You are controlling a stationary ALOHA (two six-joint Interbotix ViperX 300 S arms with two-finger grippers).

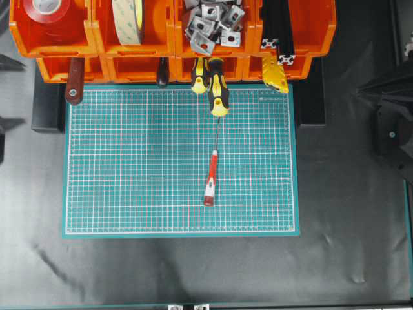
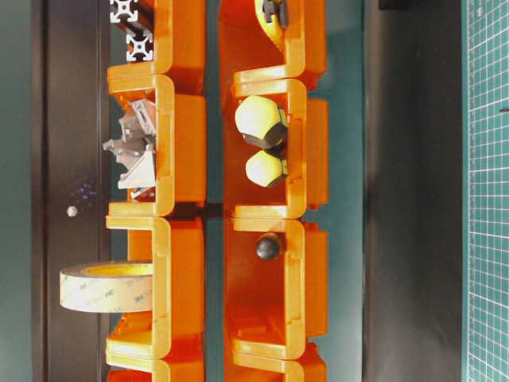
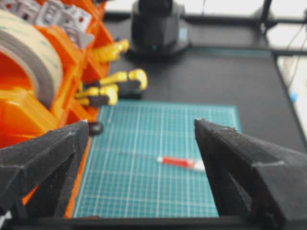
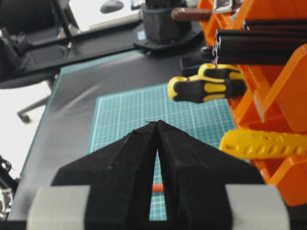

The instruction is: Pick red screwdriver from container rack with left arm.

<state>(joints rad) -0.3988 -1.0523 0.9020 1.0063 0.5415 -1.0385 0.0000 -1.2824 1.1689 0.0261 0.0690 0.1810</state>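
One red screwdriver (image 1: 211,177) lies flat mid cutting mat (image 1: 129,194), out of the container rack (image 1: 90,39), well apart from both arms. Left gripper (image 3: 141,143) is spread wide w/ nothing in it; right gripper (image 4: 157,143) is pinched closed, also empty. Risk: the slim handle could roll or skid if the fingers land off-centre, or the gripper snags the yellow-black screwdrivers (image 1: 216,87) poking out of a lower bin nearby. Upper bins: red tape (image 1: 46,10), pale tape roll (image 1: 128,19), metal brackets (image 1: 213,26), black extrusions (image 1: 277,32). Lower bins: brown-red handle (image 1: 74,84), black knob (image 1: 162,74), yellow tool (image 1: 276,72).
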